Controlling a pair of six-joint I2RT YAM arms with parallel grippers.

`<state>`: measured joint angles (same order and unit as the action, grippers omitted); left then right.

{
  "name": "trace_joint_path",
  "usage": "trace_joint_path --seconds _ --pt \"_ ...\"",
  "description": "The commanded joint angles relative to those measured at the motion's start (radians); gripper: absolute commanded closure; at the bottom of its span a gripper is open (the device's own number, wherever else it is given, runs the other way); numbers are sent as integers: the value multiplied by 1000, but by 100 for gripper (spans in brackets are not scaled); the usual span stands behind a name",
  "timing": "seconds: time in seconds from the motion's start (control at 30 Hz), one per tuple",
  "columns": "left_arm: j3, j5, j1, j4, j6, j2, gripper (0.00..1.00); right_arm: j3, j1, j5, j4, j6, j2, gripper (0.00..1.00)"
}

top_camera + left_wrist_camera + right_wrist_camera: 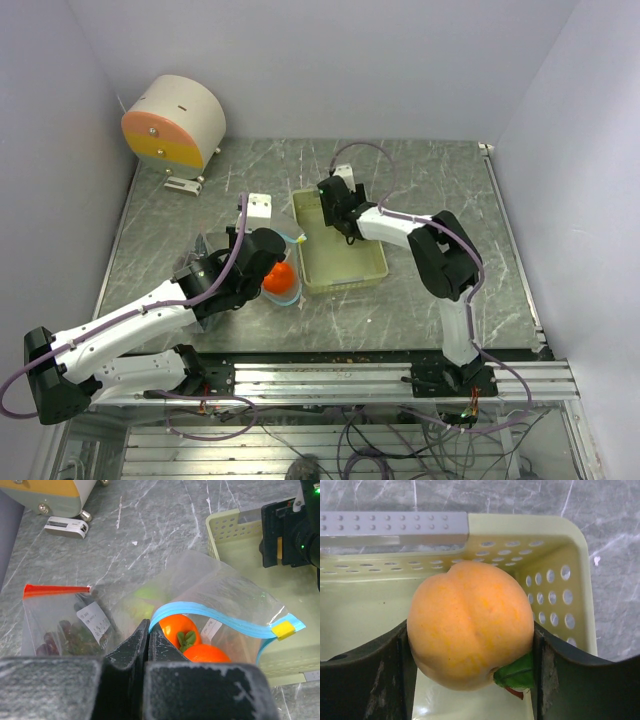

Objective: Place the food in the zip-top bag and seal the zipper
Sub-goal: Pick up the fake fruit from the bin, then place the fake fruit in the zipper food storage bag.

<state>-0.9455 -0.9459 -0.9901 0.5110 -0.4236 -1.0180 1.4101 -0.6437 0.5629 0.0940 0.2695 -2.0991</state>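
the zip-top bag lies just beside the basket's left wall, its zipper mouth gaping, two orange fruits inside. the left claw pinches the bag's far rim. over the basket's far corner the right claw clamps a peach; grey surface stretches beyond the basket.

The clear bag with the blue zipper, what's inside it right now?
In the bag, two orange fruits show with a green leaf between them. The left gripper, closed at its rim, covers the lower part, so anything deeper is hidden.
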Motion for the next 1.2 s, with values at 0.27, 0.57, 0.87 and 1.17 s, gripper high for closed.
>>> trace_joint_path --seconds 0.27,0.57,0.87,1.17 --pt "-21 -11 4 64 -46 17 93 -273 -13 -251 -103 68 449 62" --pt "-52 -14 3 51 -33 -46 93 -589 -120 -915 -224 81 925 63" --pt "-98 2 3 32 -12 -91 93 -653 -339 -955 -286 87 940 62" --pt "-86 16 3 35 -19 -65 93 -568 -364 -692 -362 152 737 62"
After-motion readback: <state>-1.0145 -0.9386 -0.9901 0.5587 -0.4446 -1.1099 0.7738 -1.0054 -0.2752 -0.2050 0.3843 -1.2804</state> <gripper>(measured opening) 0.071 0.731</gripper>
